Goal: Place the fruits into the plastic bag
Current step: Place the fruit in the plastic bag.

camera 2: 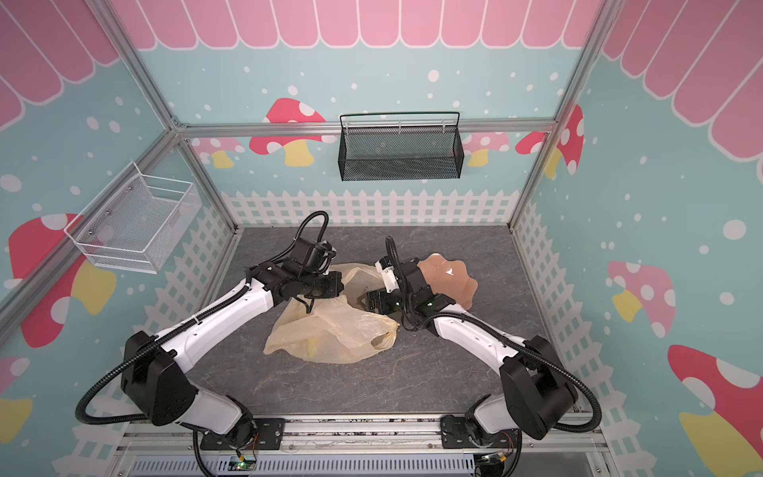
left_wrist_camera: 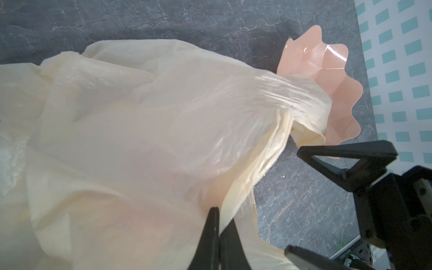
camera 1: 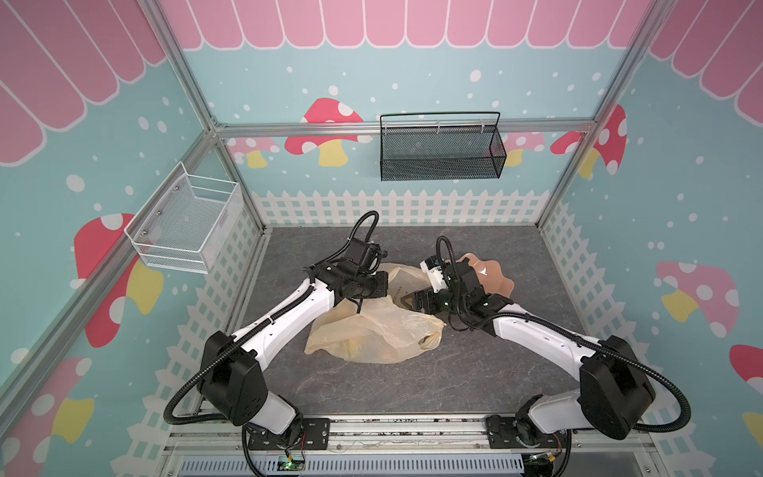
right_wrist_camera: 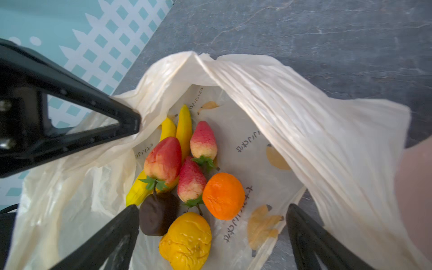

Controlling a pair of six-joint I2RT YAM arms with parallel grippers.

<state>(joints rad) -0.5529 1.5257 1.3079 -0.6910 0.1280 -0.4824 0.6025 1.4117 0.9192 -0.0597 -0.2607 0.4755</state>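
The left gripper (left_wrist_camera: pixel 219 222) is clamped on the rim of the plastic bag (camera 1: pixel 371 330), holding it up. The bag lies on the table (camera 1: pixel 495 371) between the arms, its length running from the near closed end to the far raised mouth, which gapes toward the right gripper (right_wrist_camera: pixel 212 208). Inside lie the fruits (right_wrist_camera: pixel 191 182): two bananas (right_wrist_camera: pixel 184 131) lengthwise along the bag, red ones (right_wrist_camera: pixel 163 159) with leafy ends toward the mouth. The right gripper's jaws stand wide, holding nothing. Rightmost sits a pink bowl (camera 2: pixel 450 281).

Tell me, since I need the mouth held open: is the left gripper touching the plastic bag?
Touching. The left wrist view shows the left gripper shut on the plastic bag, its film pinched between the closed jaws.
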